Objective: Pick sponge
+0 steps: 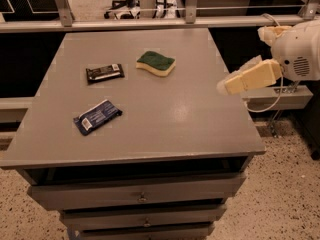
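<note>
The counter [200,124] is carrying three things. The end effector [227,86] is hovering at its right edge — wide open. The sponge [156,63] is lying green side up toward the back, well apart from it, beside a brown bar [104,73]; a blue packet [97,116] is lying front-left.
</note>
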